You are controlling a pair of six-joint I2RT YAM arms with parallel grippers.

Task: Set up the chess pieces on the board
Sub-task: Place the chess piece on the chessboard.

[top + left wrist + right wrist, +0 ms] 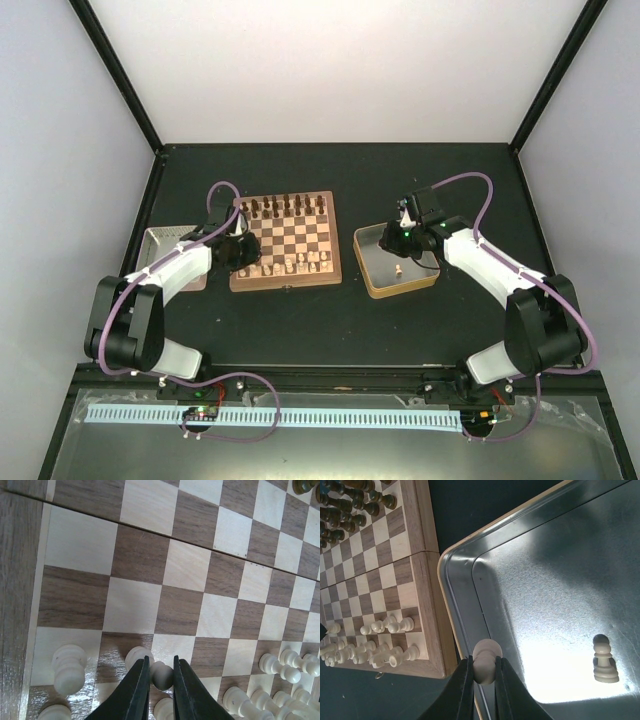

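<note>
The pale pieces (302,265) stand crowded in the two rows along the 6 o'clock edge of the board (290,236) in the top view. The dark pieces (285,207) fill the rows at its 12 o'clock edge.

The left gripper (160,664) hangs over the board's 8 o'clock corner. Its two dark fingers are clenched on the round head of a pawn (162,676). Whether that pawn rests on its square or is lifted off it cannot be told. In the left wrist view a neighbour piece (69,669) stands upright at 9 o'clock of the fingers, near the frame. Another shows partly from behind the left finger, and more are gathered at 3 to 4 o'clock.

The tin (530,555), with its gold rim and dull metal floor, sits on the dark table (440,180) at 3 o'clock of the board, near it but not touching. The right gripper (482,664) hovers over the tin's rim on the side facing the board. Its fingers grasp a held piece (486,655), whose rounded top pokes out between the tips. A lone pawn (603,660) lies on its side on the tin's floor, well apart from the fingers, at 3 o'clock of them in the right wrist view.

A pale grey tray (165,243) lies at 9 o'clock of the board, partly under the left arm.
</note>
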